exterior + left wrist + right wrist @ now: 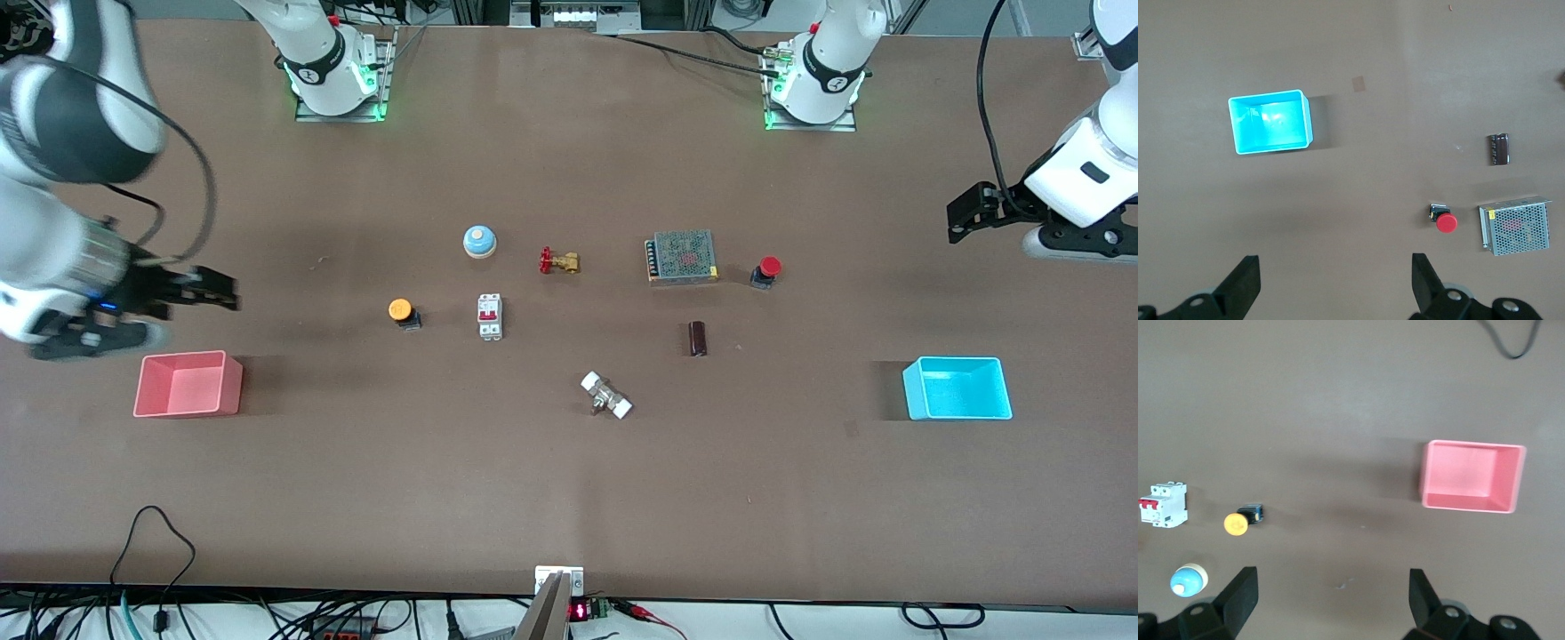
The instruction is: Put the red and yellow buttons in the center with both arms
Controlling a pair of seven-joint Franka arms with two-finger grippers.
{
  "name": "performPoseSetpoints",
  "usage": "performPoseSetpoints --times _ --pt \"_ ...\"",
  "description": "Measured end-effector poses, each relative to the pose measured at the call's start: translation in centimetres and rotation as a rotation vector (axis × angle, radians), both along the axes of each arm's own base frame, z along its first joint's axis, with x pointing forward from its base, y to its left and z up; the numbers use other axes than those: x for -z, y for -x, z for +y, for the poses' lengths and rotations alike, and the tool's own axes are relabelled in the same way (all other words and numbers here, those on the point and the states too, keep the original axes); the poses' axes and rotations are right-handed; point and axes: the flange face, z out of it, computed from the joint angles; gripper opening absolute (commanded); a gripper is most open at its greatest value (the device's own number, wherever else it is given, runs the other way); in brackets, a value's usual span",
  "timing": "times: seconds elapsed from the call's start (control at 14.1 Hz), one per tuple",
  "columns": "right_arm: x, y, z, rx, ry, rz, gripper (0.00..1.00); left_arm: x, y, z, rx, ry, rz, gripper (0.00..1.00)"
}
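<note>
Hovering my released left gripper [965, 216] at frame right, released right gripper [213, 293] at frame left, red button [767, 269] and yellow button [402, 312] mid-frame on the tabletop [569, 480].

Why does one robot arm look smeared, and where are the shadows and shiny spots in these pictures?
Front view: the right hand and its arm look smeared by blur, while the pink tray and cyan tray cast soft shadows toward the table's middle. Left wrist view: glare brightens the cyan tray's floor. Right wrist view: the yellow button looks sharp.
</note>
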Motion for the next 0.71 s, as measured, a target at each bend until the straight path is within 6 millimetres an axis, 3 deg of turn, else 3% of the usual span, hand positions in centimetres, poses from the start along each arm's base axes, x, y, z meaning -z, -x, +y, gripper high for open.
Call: performPoseSetpoints --times 0.14,0.28,0.71 --pt "-2.6 1.0 -1.6 0.024 0.008 -0.027 1.0 0.0 0.0 0.0 0.002 -0.001 -0.002 1.0" --pt "-3.9 2.6 -2.3 0.035 0.012 0.017 1.0 -0.1 0.0 -0.1 0.004 -0.002 -0.003 1.0" --pt "-4.3 5.3 -1.6 0.023 0.018 0.069 1.0 -0.1 0.0 -0.3 0.012 -0.004 -0.003 1.0"
